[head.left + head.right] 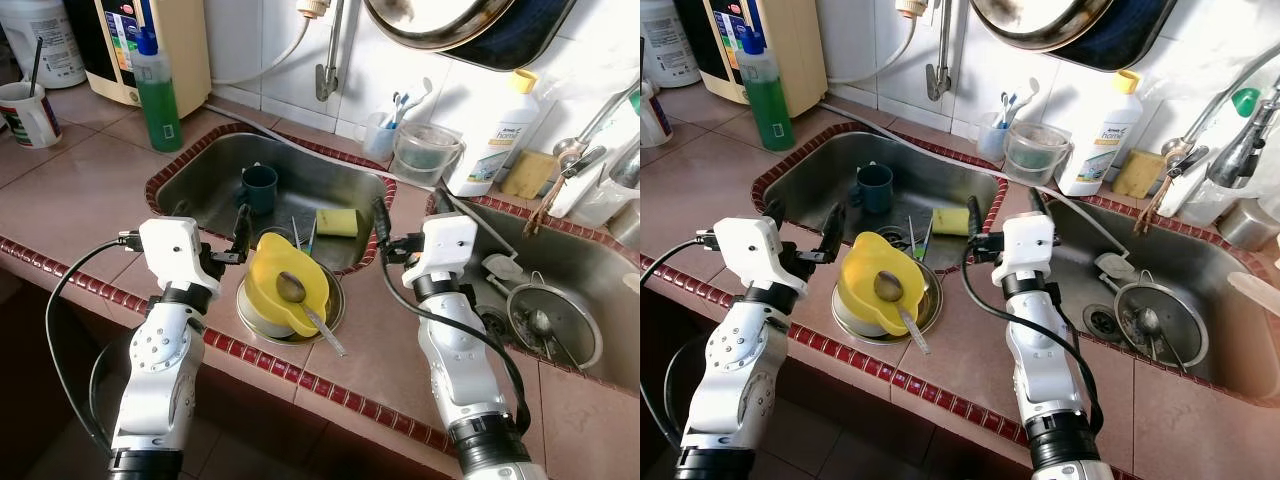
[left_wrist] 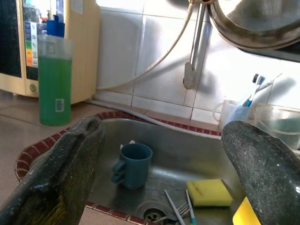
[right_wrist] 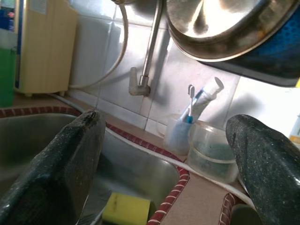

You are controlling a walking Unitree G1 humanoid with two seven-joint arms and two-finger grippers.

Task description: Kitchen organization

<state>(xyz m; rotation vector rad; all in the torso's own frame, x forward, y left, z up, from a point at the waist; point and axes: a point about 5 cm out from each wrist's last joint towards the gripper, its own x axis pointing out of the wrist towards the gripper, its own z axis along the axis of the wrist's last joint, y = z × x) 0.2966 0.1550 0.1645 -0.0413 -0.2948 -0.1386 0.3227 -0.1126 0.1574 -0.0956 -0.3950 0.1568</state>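
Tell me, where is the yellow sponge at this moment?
The yellow rectangular sponge lies inside the left steel sink, near its right wall, right of the dark blue mug and behind the yellow plastic bowl.

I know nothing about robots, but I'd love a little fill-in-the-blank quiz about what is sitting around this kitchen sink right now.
1. The blue mug stands inside the ____.
2. A metal spoon lies in the ____ scoop, which sits in a steel bowl.
3. The tall bottle on the counter holds ____ liquid.
4. Both the left gripper and the right gripper have their fingers ____.

Missing words: sink; yellow; green; open
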